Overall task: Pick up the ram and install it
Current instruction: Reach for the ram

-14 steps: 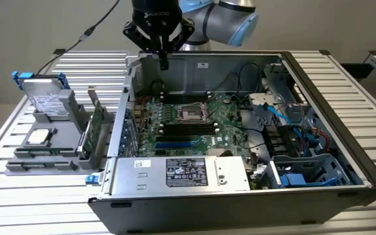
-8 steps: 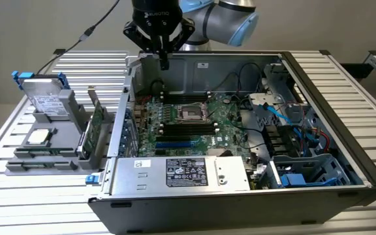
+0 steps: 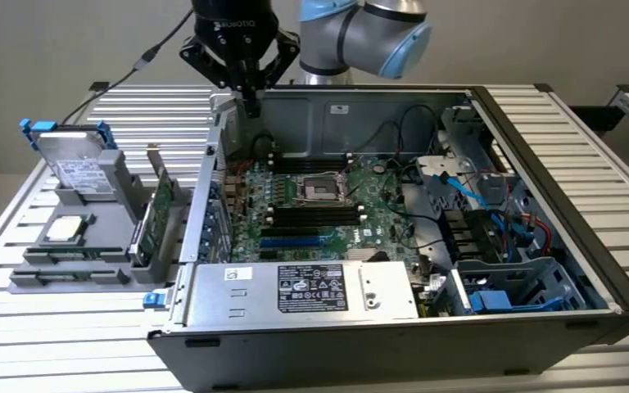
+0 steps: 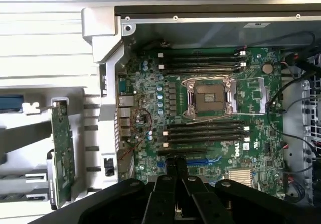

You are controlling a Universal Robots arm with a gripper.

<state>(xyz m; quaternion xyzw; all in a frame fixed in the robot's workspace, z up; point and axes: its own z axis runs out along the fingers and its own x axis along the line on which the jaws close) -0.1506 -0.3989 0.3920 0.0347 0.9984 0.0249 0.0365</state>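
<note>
My gripper (image 3: 251, 104) hangs shut with nothing between its fingers, above the back corner of the open computer case (image 3: 533, 164) on the exterior view's left. In the wrist view the closed fingertips (image 4: 176, 166) point down over the green motherboard (image 4: 150, 148). One bank of black memory slots (image 4: 205, 131) lies beside the bare processor socket (image 4: 208, 97), another bank (image 4: 200, 63) on its far side. The ram is hidden or out of view. A taller green expansion card (image 3: 161, 214) stands on edge in the grey holder outside the case.
The grey holder (image 3: 74, 254) on the exterior view's left also carries a hard drive in a blue bracket (image 3: 74, 160) and a square silver processor chip (image 3: 63, 229). A power supply (image 3: 304, 291) fills the case's front. Cables and drive cages (image 3: 490, 221) crowd the right side.
</note>
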